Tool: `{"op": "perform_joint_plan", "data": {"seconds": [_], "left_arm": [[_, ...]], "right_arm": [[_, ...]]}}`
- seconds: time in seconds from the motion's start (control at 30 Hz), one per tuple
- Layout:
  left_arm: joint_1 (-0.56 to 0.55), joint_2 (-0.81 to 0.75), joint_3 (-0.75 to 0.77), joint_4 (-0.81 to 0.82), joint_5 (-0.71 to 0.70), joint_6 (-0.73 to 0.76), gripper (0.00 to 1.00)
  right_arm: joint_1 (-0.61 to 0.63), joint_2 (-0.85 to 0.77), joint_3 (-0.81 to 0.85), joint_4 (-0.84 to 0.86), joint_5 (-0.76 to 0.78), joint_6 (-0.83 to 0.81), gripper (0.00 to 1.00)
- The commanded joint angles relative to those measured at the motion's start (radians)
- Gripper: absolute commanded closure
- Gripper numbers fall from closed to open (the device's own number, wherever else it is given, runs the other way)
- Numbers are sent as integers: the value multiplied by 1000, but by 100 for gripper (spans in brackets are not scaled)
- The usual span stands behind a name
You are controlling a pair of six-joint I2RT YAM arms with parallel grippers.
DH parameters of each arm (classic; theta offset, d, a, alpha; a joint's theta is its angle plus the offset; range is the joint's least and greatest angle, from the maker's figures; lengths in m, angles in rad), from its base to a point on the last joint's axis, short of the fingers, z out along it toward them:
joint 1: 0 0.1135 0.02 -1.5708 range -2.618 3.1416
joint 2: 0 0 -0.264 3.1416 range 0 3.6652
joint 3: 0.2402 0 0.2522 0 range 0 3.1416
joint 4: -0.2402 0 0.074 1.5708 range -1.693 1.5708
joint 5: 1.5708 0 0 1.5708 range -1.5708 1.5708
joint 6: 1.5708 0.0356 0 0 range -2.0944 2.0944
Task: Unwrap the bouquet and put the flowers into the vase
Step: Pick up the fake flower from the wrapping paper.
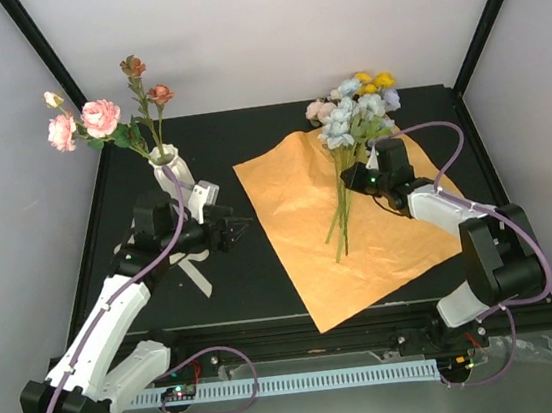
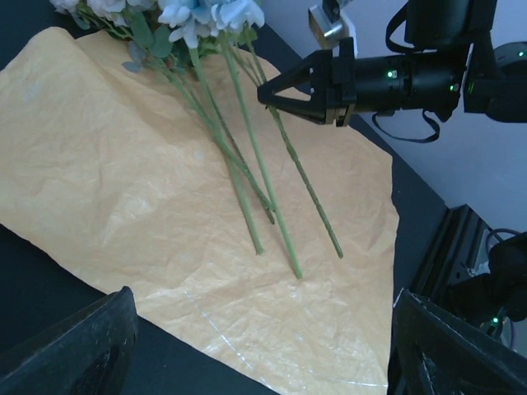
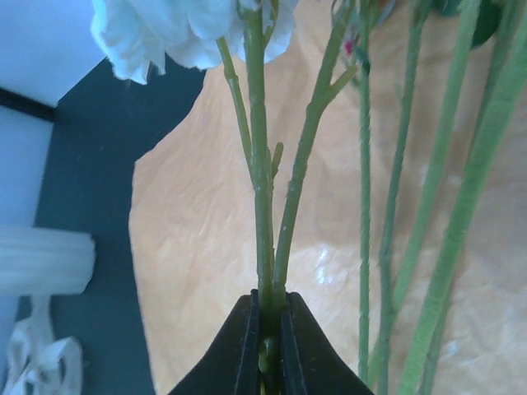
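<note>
Right gripper [image 3: 269,311] clenched on a flower stem [image 3: 262,189], bloom [image 3: 185,29] cropped; left gripper [image 1: 231,230] seemingly released.

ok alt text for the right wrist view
The right end effector is shut on green stems under a pale-blue bloom, over the orange paper, with other stems alongside on the right.

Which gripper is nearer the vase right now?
Left. The left gripper hangs open close beside the vase; the right gripper is away over the orange paper, fingers shut on a flower stem.
</note>
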Motion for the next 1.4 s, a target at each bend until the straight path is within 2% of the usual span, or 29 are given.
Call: {"op": "perform_joint_plan", "data": {"seconds": [0.0,0.17,0.27,0.47,0.63,0.83,0.9,1.07,1.37], "left_arm": [[-3,27,43,11,66,10,15],[-5,28,44,5,77,2,17],[-5,34,40,21,83,-13,17],[-8,64,52,38,94,-52,22],[-26,75,60,57,94,-79,24],[-67,98,71,60,64,-87,27],[-86,113,79,61,31,-85,31],[-140,193,107,61,-41,-82,40],[-237,379,103,206,-92,-105,40]], "right_arm": [[-5,-61,-52,113,-164,132,92],[-27,-141,-2,41,-204,204,92],[-45,-196,15,-6,-175,300,89],[-57,-260,-73,152,-270,506,88],[-61,-265,-60,109,-262,438,86],[-67,-283,-93,206,-363,500,86],[-67,-306,-85,173,-353,475,86],[-69,-344,-53,87,-334,393,86],[-72,-389,-42,140,-430,457,86]]}}
